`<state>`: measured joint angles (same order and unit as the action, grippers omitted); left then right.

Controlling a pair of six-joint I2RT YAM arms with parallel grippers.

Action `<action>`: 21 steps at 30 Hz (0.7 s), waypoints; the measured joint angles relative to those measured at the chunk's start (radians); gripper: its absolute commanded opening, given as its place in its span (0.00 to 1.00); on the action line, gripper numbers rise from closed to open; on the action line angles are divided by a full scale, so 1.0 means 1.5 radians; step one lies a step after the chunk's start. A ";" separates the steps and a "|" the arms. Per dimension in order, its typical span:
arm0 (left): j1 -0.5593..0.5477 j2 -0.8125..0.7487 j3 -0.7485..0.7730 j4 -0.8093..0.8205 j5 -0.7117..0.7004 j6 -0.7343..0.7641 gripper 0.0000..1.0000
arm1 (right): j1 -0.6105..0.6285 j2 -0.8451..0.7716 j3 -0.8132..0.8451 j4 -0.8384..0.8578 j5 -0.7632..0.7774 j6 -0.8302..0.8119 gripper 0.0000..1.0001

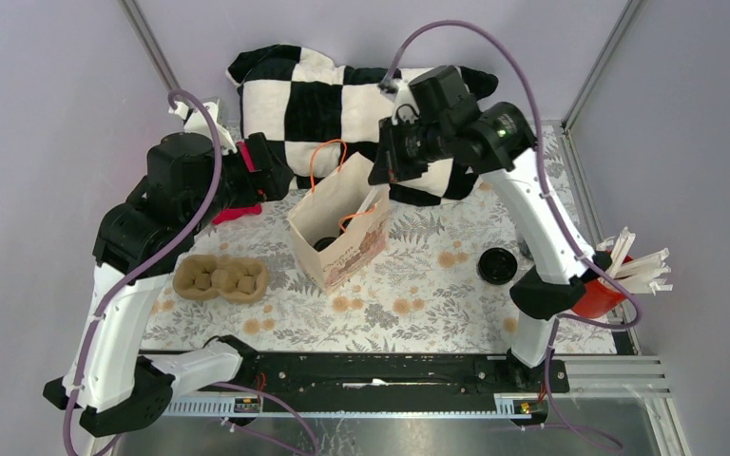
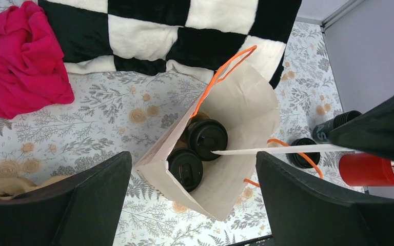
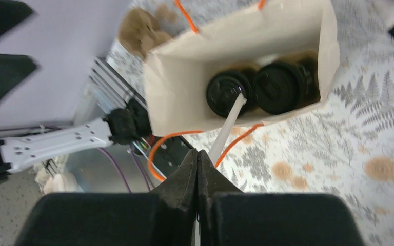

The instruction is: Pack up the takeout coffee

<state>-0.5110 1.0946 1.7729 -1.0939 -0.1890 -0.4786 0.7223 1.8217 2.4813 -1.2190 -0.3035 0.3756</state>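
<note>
Two black takeout coffee cups with sip lids (image 2: 207, 138) (image 2: 185, 168) stand side by side inside an open paper bag (image 1: 337, 233) with orange handles. They also show in the right wrist view (image 3: 227, 92) (image 3: 282, 87). My right gripper (image 3: 197, 156) is shut on a white straw (image 3: 228, 125) above the bag's right side. The straw's tip reaches the lid of one cup. The straw shows in the left wrist view too (image 2: 267, 150). My left gripper (image 2: 192, 159) is open and empty, held above the bag's left side (image 1: 271, 176).
A red cup of white straws (image 1: 608, 290) stands at the right edge. A brown pulp carrier (image 1: 220, 277) lies left of the bag. A round black lid or cup (image 1: 497, 265) sits right of the bag. A checkered blanket (image 1: 342, 95) and a red cloth (image 2: 20, 61) lie at the back.
</note>
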 measured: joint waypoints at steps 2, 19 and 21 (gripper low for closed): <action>0.000 0.002 0.000 0.000 0.001 0.000 0.94 | 0.013 0.018 -0.008 -0.030 0.021 -0.006 0.00; 0.000 0.023 0.000 -0.003 0.004 0.007 0.94 | 0.071 0.101 0.055 -0.042 0.161 -0.016 0.93; 0.000 0.025 0.000 -0.002 0.004 0.007 0.94 | 0.069 0.055 0.003 -0.019 0.186 -0.013 0.94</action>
<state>-0.5110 1.1324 1.7733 -1.0973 -0.1829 -0.4679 0.8265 1.9038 2.4863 -1.2472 -0.0242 0.3565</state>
